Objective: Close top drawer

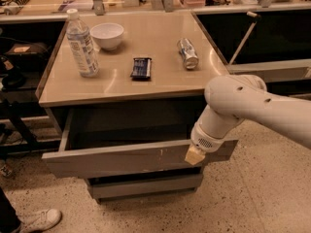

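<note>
The wide grey top drawer (126, 159) of a tan-topped cabinet (160, 84) stands pulled well out. The robot's cream-tipped gripper (194, 155) sits at the right end of its scuffed front panel, apparently touching it, beneath a bulky white arm (243, 106). Whether the gripper is spread or closed cannot be told. A push from so far right of centre could skew the drawer and jam it, or the tip could slide off. A hard shove might roll the silver can (187, 53) lying on its side, or topple the clear plastic water bottle (81, 45).
</note>
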Action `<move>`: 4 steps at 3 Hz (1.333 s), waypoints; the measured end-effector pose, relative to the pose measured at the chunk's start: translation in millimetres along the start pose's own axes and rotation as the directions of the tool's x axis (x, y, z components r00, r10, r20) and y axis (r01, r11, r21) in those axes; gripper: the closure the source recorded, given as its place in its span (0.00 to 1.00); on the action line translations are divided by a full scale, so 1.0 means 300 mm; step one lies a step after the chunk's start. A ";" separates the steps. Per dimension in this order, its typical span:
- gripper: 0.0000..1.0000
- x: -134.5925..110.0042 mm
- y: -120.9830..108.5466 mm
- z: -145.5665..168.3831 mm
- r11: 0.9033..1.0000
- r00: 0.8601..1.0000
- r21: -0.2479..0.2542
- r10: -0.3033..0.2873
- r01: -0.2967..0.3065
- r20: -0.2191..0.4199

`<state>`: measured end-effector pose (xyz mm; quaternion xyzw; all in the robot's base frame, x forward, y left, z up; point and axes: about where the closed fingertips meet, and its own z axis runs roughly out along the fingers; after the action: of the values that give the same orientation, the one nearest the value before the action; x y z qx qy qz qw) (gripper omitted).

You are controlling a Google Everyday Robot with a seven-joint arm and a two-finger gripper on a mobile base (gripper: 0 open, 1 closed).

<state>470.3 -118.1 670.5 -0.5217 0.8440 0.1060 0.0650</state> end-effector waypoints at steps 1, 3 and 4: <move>1.00 -0.016 -0.015 0.019 1.000 1.000 -0.005 -0.002 0.002 -0.006; 0.81 -0.047 -0.040 0.030 1.000 1.000 0.001 -0.018 0.018 -0.017; 0.58 -0.047 -0.040 0.030 1.000 1.000 0.001 -0.018 0.018 -0.017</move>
<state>487.5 -108.9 663.6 -0.5300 0.8399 0.1006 0.0588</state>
